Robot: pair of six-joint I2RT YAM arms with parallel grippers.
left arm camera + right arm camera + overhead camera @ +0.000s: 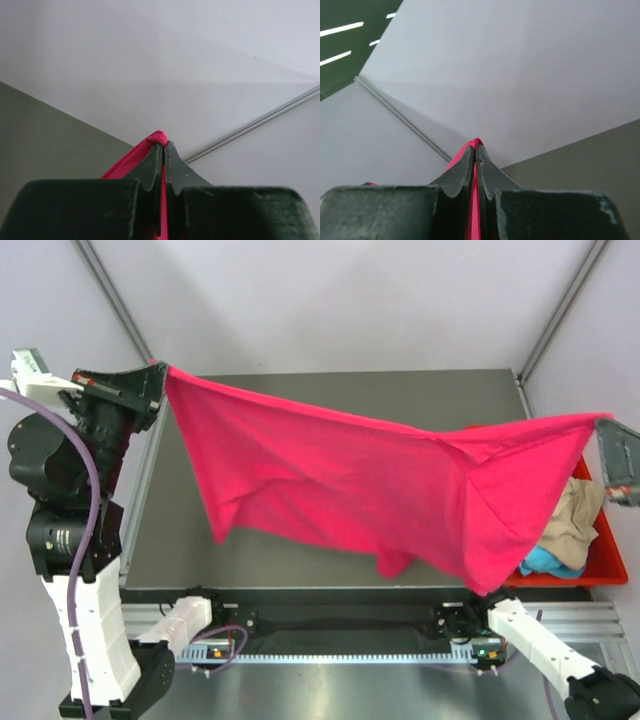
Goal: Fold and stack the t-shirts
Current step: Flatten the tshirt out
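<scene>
We hold the pink t-shirt (370, 490) aloft over the table (330, 390) by 2 corners, left gripper (163, 147) and right gripper (475, 150) each pinched tight on cloth, so it hangs spread for laying flat (other shirts (578, 512) sit in the red bin (575, 580)).

Plain pale-grey walls (350, 300) behind a dark grey table (400, 390), metal corner struts (562, 310)
</scene>
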